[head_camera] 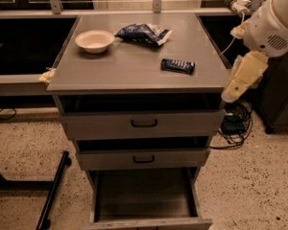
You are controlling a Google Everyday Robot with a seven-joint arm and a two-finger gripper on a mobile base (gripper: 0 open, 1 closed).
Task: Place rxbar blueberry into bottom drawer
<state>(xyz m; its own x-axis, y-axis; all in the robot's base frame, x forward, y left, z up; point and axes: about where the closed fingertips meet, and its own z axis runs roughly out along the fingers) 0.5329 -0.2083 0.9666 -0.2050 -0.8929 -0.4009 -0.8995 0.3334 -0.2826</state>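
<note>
The rxbar blueberry [177, 66], a small dark navy bar, lies flat on the grey cabinet top [134, 71], right of centre. The bottom drawer [144, 195] is pulled open at the foot of the cabinet and its plain grey floor is bare. My gripper [232, 92] hangs at the end of the white and cream arm, just off the cabinet's right edge. It sits higher than the top surface, to the right of the bar and apart from it. It holds nothing that I can see.
A white bowl [94, 40] and a blue-and-white snack bag [144, 33] sit at the back of the cabinet top. Two shallower drawers with black handles [144, 123] [144, 159] stand slightly ajar. Cables [235, 126] lie on the floor at right. A black stand leg [53, 195] is at left.
</note>
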